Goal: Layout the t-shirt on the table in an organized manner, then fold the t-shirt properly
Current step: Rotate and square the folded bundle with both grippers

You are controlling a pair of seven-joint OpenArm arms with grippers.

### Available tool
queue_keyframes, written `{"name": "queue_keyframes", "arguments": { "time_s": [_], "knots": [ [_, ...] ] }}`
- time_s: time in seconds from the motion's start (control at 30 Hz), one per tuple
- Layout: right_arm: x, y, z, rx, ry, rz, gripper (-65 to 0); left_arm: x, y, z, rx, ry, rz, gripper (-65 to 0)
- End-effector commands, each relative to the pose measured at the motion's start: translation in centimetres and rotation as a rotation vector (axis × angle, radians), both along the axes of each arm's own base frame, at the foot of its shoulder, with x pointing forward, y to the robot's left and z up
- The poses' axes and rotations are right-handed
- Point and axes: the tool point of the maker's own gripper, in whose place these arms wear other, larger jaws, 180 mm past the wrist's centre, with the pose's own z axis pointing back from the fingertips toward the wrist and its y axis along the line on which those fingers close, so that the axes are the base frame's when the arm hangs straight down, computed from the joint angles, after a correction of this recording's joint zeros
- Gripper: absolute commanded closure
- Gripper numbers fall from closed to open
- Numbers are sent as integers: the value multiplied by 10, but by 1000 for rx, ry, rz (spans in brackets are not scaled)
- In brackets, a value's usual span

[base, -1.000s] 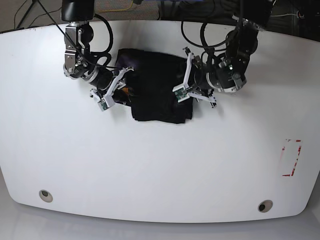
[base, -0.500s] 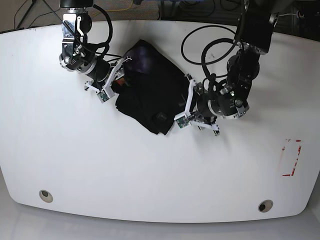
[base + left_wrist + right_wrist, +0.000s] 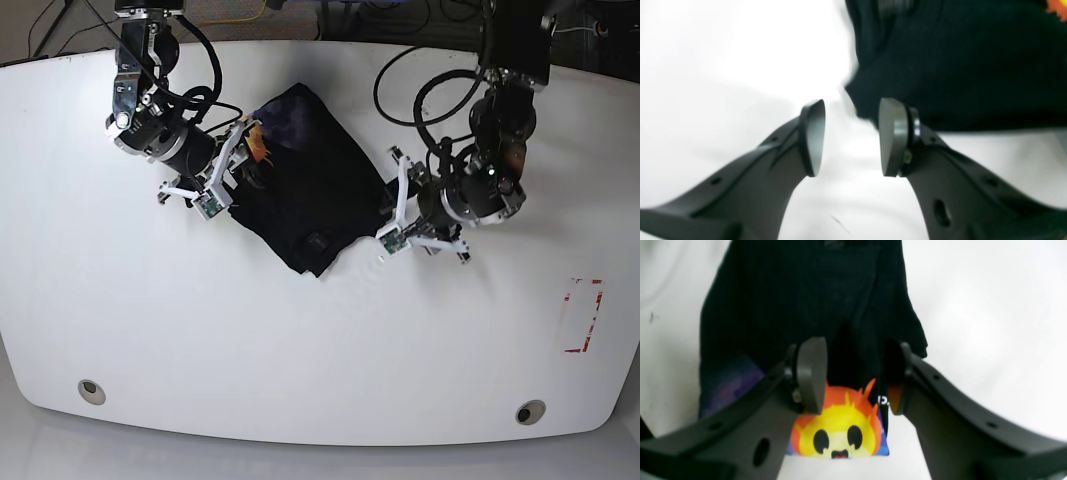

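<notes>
A: Checking grippers: left gripper [image 3: 850,136] jaws apart, empty, t-shirt [image 3: 305,190] edge at its one o'clock.

B: Right gripper [image 3: 853,376] parted, astride the sun-print end, not pinching. Bundle's long axis runs eleven to five on the desk [image 3: 300,350]; right arm seems nearer.

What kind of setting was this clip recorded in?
Most likely a robotics lab bench, not a home: a bare glossy white table with grommet holes and a red-outlined mark, loose cables along its far edge, and only a folded black t-shirt on it.
</notes>
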Motion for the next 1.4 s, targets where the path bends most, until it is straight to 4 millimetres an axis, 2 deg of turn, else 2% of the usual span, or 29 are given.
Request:
{"name": "queue_keyframes", "arguments": {
  "time_s": [0.0,0.23,0.4,0.53,0.67,0.93,1.03,1.13,1.37],
  "knots": [
    [0,1,7,9,-26,7,-270,-8,-6,1,-38,-2,-5,-251],
    [-8,1,-8,33,12,-3,-270,-41,-20,-19,-122,52,-18,-251],
    [-16,1,-21,65,42,-16,-270,-50,-24,-30,-156,82,-12,-251],
    [-21,3,-27,74,60,-18,-270,-54,-21,-46,-158,130,2,-251],
    [-29,14,-36,119,94,-39,-270,-38,-14,-55,-154,141,19,-251],
    [-33,16,-54,194,111,-81,-268,-3,-4,-64,-134,158,53,-251],
    [-39,17,-60,204,131,-89,-268,13,-2,-60,-129,148,57,-251],
    [-41,26,-59,233,136,-97,-268,28,-2,-56,-117,135,45,-251],
    [-44,39,-51,266,123,-99,-268,46,-3,-42,-110,94,35,-251]
  ]
}}
